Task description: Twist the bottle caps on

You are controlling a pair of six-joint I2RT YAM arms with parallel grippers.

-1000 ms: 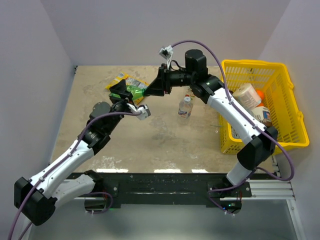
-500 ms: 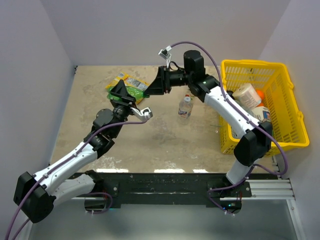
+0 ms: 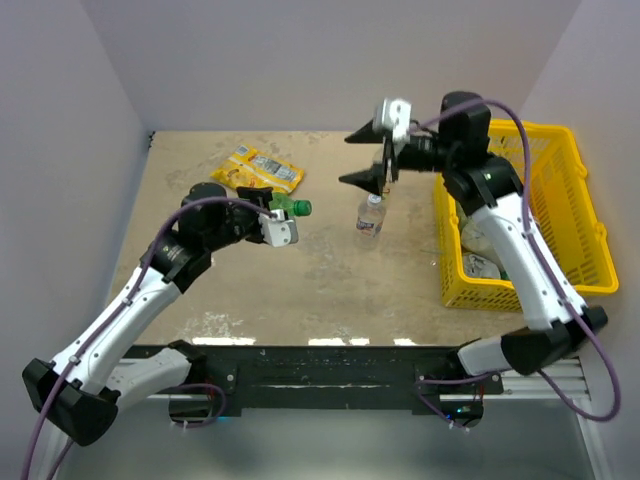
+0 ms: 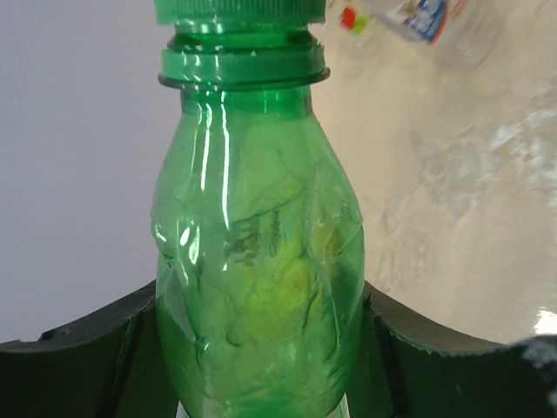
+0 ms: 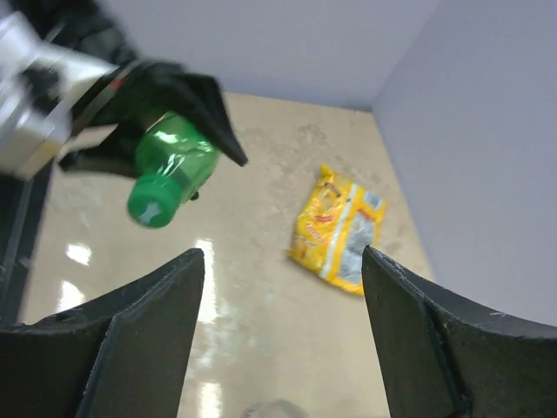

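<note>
My left gripper (image 3: 268, 212) (image 4: 261, 348) is shut on the body of the green bottle (image 3: 285, 208) (image 4: 257, 261), held off the table with its neck pointing right. The dark green cap (image 3: 302, 208) (image 5: 150, 209) sits on the bottle's neck. To the right of it my right gripper (image 3: 358, 157) (image 5: 283, 287) stands open and empty. A clear labelled bottle (image 3: 370, 216) stands upright on the table just below that gripper, pale cap on top. In the right wrist view the green bottle (image 5: 172, 161) shows cap-first at the upper left.
A yellow snack packet (image 3: 258, 168) (image 5: 344, 228) lies at the back of the table. The yellow basket (image 3: 565, 205) with bulkier containers stands on the right, behind the right arm. Grey walls close the table on three sides.
My right gripper has opened, come off the green bottle's cap and swung away to the right. The left arm has moved the green bottle slightly forward and right.
</note>
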